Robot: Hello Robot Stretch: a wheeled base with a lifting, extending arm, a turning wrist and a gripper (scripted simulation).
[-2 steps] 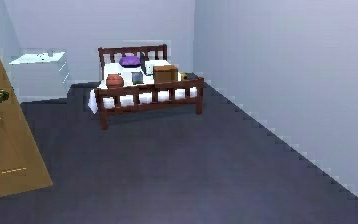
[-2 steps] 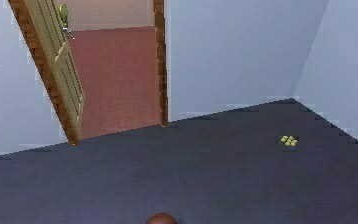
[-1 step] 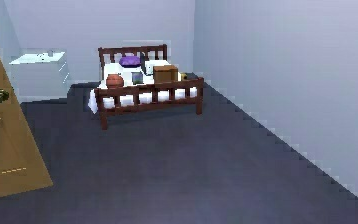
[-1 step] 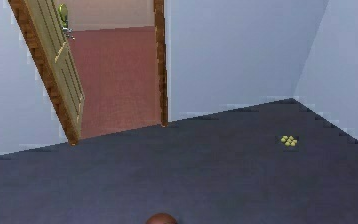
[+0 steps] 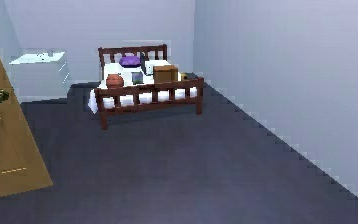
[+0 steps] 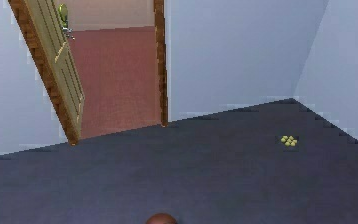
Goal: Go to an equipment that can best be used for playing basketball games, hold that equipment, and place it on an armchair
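A round orange-brown ball (image 5: 114, 81) that looks like a basketball lies on the left part of a dark wooden bed (image 5: 147, 103) against the far wall in the forward view. A purple pillow (image 5: 131, 61) sits behind it. To the ball's right, a tan box (image 5: 166, 72) and a small dark object (image 5: 138, 77) also rest on the white bedding.
A white cabinet (image 5: 42, 68) stands left of the bed. A wooden door (image 5: 9, 135) juts in at the forward view's left. In the arm side view an open doorway (image 6: 117, 70) leads onto red floor. A small yellow thing (image 6: 289, 141) lies on the dark carpet, and a brown rounded shape (image 6: 161, 218) touches the bottom edge.
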